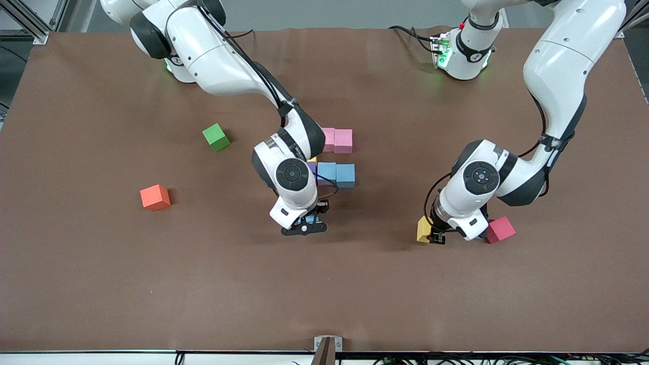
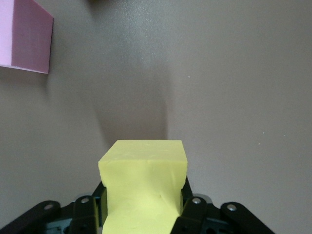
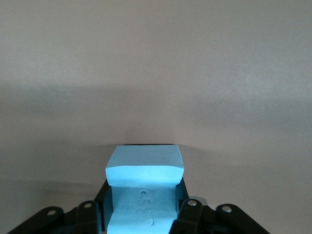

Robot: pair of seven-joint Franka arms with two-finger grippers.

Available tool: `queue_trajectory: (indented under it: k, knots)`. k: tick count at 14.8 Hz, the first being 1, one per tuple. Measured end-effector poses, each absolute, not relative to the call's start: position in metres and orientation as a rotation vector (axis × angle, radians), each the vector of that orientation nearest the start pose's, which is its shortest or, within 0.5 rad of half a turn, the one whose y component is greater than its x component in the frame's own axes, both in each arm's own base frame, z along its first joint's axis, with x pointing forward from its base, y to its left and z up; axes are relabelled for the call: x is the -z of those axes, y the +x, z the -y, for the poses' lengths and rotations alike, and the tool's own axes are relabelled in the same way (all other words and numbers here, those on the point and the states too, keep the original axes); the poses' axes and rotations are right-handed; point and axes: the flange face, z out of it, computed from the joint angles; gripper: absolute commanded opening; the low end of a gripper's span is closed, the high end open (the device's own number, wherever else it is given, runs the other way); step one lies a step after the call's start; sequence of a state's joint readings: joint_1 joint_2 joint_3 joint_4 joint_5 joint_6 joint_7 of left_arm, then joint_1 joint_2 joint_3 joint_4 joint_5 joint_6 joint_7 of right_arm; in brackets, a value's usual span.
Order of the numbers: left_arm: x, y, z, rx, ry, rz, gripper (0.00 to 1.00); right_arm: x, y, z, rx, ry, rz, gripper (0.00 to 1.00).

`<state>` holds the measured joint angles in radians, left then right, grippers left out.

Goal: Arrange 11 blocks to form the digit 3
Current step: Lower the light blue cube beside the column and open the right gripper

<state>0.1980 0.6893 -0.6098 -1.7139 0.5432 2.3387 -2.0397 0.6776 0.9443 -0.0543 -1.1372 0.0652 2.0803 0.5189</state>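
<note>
We've got the right gripper point(image 3: 141, 214) clamped on a blue block point(image 3: 144, 170), the left gripper point(image 2: 144, 214) on a yellow block point(image 2: 144, 168), over the table point(image 1: 101, 279). Foam dents under pinch: soft, light; grip flat sides mid-height.

A cluster of blocks point(image 1: 345, 175) sits mid-table; two stray cubes point(image 1: 215, 137) lie toward its nine o'clock, a lone block point(image 1: 501, 229) toward four o'clock.

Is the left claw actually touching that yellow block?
Touching. In the left wrist view the left claw is shut on the yellow block, its fingers pressing dents into the foam sides.
</note>
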Motion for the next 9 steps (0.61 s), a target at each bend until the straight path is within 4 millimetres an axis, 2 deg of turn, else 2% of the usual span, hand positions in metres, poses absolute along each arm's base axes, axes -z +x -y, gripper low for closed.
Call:
queue_trajectory:
  k: [2, 9]
  knots:
    - [-0.2518, 0.6415, 0.22, 0.103, -2.476, 2.056, 0.42, -0.2238, 0.612, -0.4592, -0.025, -3.134, 0.146, 0.0]
    - [-0.2518, 0.6415, 0.22, 0.102, -2.476, 2.056, 0.42, -0.2241, 0.612, -0.4592, -0.025, -3.136, 0.082, 0.0]
